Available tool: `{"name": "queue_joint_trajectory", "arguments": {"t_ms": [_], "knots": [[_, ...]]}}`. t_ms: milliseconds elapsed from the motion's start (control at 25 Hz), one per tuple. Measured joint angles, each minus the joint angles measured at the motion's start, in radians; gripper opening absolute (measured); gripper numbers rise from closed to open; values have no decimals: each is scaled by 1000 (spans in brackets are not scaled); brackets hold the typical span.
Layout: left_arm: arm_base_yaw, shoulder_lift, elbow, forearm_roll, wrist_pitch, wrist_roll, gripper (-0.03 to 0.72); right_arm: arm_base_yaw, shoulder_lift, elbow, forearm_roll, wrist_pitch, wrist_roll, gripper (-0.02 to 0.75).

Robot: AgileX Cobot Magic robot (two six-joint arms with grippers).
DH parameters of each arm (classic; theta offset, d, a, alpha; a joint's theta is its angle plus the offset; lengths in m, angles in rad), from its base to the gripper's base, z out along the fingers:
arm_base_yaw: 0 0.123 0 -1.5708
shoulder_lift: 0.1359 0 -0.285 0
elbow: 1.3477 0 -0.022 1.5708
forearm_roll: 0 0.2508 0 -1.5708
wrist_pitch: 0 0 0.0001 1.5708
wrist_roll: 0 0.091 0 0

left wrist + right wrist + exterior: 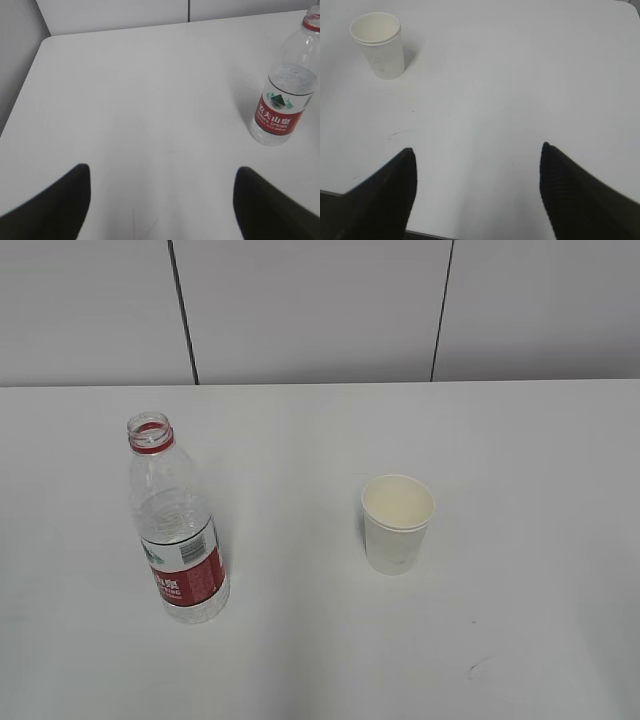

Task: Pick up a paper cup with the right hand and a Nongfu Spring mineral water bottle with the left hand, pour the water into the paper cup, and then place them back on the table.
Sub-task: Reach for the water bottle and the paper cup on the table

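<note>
A large plain white tabletop [150, 100] fills most of the left wrist view, its rounded far-left corner meeting a pale grey wall. At the right edge stands a clear ribbed plastic bottle with a red and white label and a red neck ring [286, 87], upright and uncapped, its top cut off by the picture's edge. Clear colourless water [290, 82] sits inside it, the level just above the label. The left arm's black gripper [162, 200] hangs over bare tabletop with its two fingers [55, 210] spread wide, well apart from the bottle and holding nothing.
</note>
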State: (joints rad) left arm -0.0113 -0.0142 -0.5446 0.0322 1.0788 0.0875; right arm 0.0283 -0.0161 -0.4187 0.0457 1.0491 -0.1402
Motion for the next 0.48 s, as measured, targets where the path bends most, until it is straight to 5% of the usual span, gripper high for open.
{"name": "queue_joint_trajectory", "arguments": {"t_ms": [480], "knots": [[0,0,0,3,0,0,527,0,0,0,0,0,0,564]]}}
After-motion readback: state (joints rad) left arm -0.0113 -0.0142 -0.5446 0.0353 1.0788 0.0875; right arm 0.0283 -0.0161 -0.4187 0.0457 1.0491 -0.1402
